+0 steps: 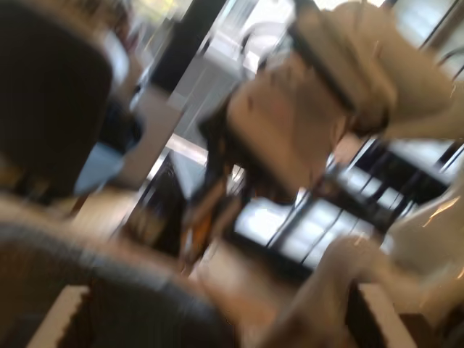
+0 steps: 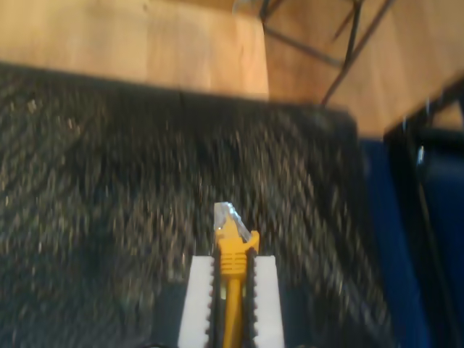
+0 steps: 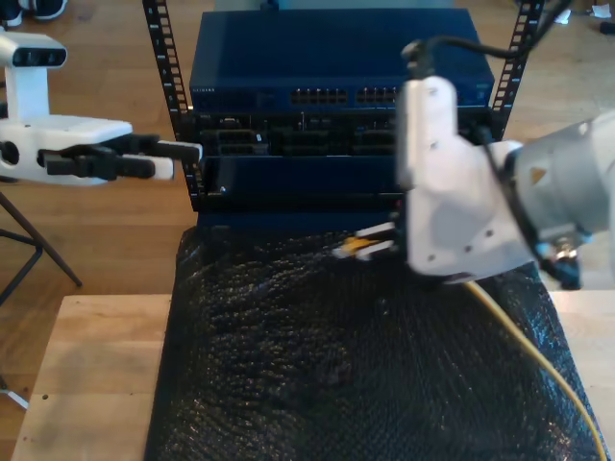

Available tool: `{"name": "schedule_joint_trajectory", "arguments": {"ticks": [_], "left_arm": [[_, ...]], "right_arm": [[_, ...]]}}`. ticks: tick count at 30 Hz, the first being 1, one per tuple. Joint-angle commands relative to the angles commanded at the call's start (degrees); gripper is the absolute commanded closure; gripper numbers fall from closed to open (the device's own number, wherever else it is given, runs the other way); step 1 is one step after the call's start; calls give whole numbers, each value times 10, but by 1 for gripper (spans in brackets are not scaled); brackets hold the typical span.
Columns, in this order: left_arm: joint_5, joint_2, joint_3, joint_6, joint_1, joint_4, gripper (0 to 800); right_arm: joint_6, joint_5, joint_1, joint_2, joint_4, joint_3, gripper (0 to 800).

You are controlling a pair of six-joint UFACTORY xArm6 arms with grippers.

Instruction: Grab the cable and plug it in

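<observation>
Between the white serrated pads (image 2: 199,301) of my second claw (image 2: 232,290) sits the cable (image 2: 232,279), clamped just behind its clear plug (image 2: 228,217), so the plug sticks out ahead of the pads with nothing covering its tip. That hold looks chosen for insertion: the connector leads, and the pads grip the yellow boot rather than the fragile clear end. In the exterior view the same claw (image 3: 370,245) hangs above the black mat (image 3: 288,365), its held plug pointing toward the exterior view's left, with the rest of the yellow cable (image 3: 538,360) trailing loosely behind and below the arm across the mat. Beyond the claw, past the far edge of the mat, stands the dark blue rack of network gear (image 3: 327,96) with its rows of ports (image 3: 346,96); the plug is well short of them and not yet turned to face them, so I judge the grab done and the approach still to make. My first claw (image 3: 183,149) is held out level at the exterior view's left, near the rack's upright post, away from the cable; its own camera is blurred, but I can tell that it is apart. The wooden tabletop (image 3: 86,375) shows beside the mat.
</observation>
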Motion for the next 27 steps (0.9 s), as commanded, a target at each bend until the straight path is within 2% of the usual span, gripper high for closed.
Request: {"name": "schedule_joint_trajectory", "arguments": {"ticks": [4, 13, 16, 18, 22, 27], "left_arm": [[-16, -15, -17, 9, 0, 76, 1], [-48, -68, -16, 84, 2, 280, 1], [-48, -87, -14, 126, 4, 338, 1], [-48, -98, -12, 151, 27, 367, 1], [-49, -98, -2, 218, 89, 387, 1], [-55, -98, 34, 332, 162, 426, 1]], "right_arm": [[1, 7, -18, 27, -19, -4, 800], [79, 6, -25, 66, -154, -10, 800], [96, 6, -25, 86, -178, -17, 800], [97, 6, -25, 96, -179, -17, 800], [98, 7, -31, 115, -183, -22, 800], [98, 6, -39, 127, -204, -23, 800]]}}
